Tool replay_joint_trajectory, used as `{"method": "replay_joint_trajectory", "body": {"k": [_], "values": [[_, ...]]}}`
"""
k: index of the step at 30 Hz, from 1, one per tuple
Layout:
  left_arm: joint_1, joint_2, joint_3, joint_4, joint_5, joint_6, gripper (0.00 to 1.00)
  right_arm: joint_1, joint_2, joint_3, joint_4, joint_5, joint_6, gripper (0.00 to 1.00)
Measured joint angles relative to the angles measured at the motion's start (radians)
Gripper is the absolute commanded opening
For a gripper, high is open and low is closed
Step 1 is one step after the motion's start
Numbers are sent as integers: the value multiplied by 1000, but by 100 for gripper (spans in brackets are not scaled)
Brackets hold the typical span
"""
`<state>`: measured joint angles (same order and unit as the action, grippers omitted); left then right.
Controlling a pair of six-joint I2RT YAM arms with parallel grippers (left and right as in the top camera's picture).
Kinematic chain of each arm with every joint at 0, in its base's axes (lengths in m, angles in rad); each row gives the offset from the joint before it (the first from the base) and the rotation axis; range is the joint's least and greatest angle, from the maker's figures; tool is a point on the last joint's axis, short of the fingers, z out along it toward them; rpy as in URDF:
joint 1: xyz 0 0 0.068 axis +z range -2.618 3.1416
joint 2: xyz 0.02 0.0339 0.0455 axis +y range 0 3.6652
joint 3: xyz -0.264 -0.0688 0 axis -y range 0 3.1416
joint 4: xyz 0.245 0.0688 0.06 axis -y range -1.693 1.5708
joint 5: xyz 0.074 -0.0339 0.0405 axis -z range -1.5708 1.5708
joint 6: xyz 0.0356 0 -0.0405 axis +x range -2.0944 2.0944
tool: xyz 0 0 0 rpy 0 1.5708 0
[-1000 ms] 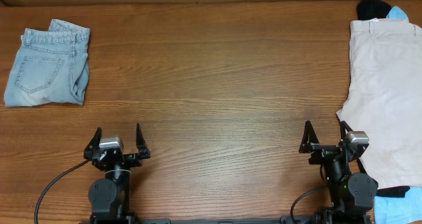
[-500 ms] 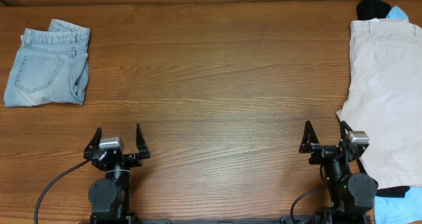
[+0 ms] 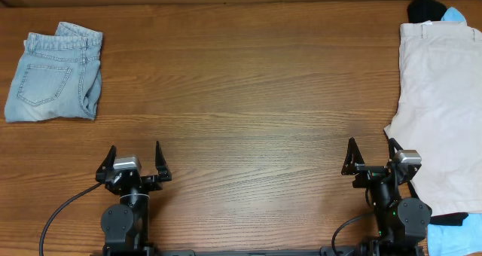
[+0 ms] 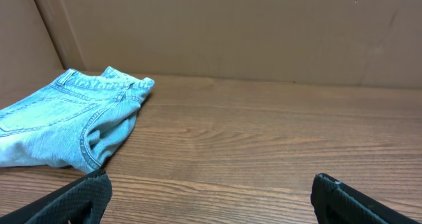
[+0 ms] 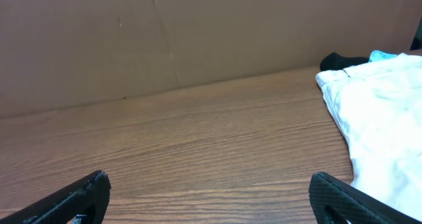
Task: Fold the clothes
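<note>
The pale cream shorts (image 3: pixel 440 109) lie spread flat at the table's right edge, waistband toward the back. They also show at the right of the right wrist view (image 5: pixel 376 118). My right gripper (image 3: pixel 371 156) is open and empty near the front edge, just left of the shorts' lower hem; its fingertips frame bare wood in the right wrist view (image 5: pixel 208 197). My left gripper (image 3: pixel 135 158) is open and empty at the front left, far from the shorts, over bare wood in the left wrist view (image 4: pixel 211 197).
Folded light-blue denim shorts (image 3: pixel 54 75) lie at the back left, also in the left wrist view (image 4: pixel 66 122). A black garment (image 3: pixel 424 9) and a light-blue cloth (image 3: pixel 453 15) peek out behind the cream shorts. More blue cloth (image 3: pixel 456 237) sits at the front right corner. A cardboard wall lines the back.
</note>
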<state>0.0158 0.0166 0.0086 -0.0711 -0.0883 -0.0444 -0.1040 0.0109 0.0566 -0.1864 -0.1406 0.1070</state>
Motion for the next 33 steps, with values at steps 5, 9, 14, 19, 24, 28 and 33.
{"method": "replay_joint_trajectory", "body": {"k": [5,9,14,19,24,28,33], "values": [[0,0,0,0,0,0,100,0,0,0,0,0,0,100],[0,0,0,0,0,0,100,0,0,0,0,0,0,100],[0,0,0,0,0,0,100,0,0,0,0,0,0,100],[0,0,0,0,0,0,100,0,0,0,0,0,0,100],[0,0,0,0,1,0,100,0,0,0,0,0,0,100],[0,0,0,18,15,-1,100,0,0,0,1,0,0,100],[0,0,4,17,109,-9,100,0,0,0,50,-1,0,100]]}}
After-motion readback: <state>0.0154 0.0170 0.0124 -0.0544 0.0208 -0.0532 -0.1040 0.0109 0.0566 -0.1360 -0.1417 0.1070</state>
